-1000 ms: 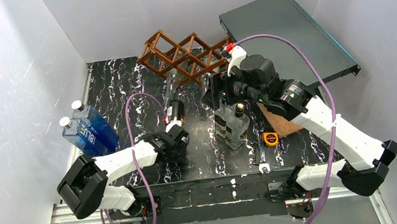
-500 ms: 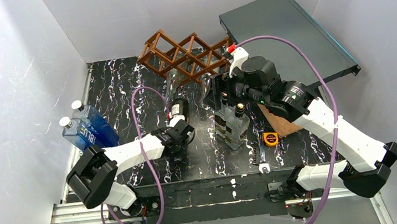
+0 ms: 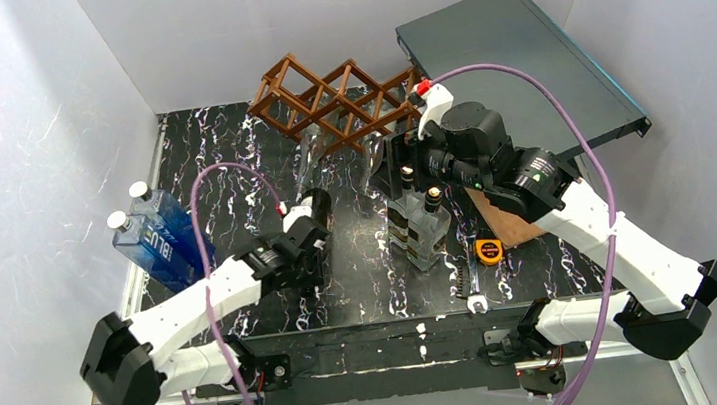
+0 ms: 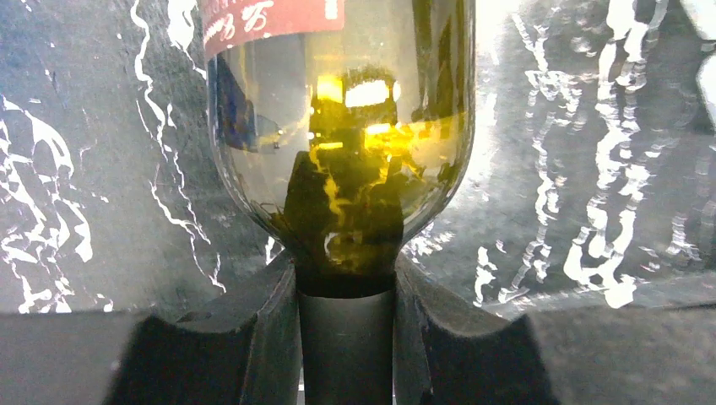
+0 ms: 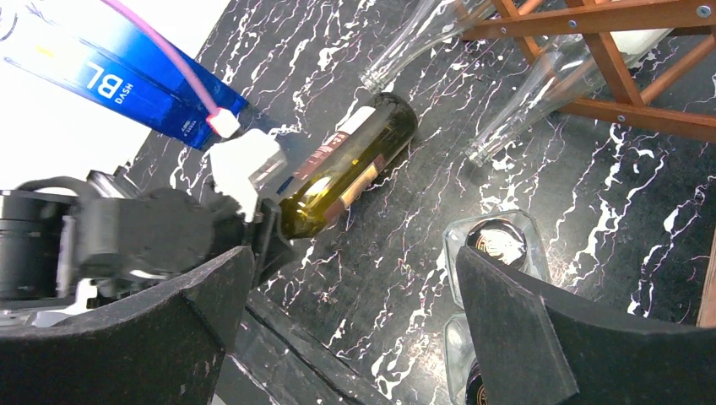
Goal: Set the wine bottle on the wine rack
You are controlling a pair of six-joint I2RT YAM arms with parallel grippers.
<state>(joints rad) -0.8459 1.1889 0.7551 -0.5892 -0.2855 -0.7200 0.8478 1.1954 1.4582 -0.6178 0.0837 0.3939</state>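
Note:
The wine bottle (image 3: 315, 207) is dark green with a red label and lies on its side on the black marble tabletop. My left gripper (image 3: 298, 243) is shut on its neck; in the left wrist view the neck sits between my fingers, at the gripper (image 4: 346, 283), and the bottle (image 4: 338, 126) extends away. I cannot tell whether it is lifted. The reddish-brown wine rack (image 3: 329, 100) stands at the back, also in the right wrist view (image 5: 608, 51). My right gripper (image 3: 394, 164) is open and empty above the table's middle (image 5: 355, 337).
Two clear empty bottles (image 3: 307, 156) (image 3: 371, 161) lean from the rack. Square glass bottles (image 3: 422, 224) stand under my right gripper. Blue bottles (image 3: 162, 238) stand at the left edge. A dark grey panel (image 3: 510, 56) leans at the back right. A yellow tape measure (image 3: 487, 249) lies front right.
My left arm pushed forward, then swung its elbow to the left. The gripper and the bottle neck have shifted slightly left. My right arm has barely moved.

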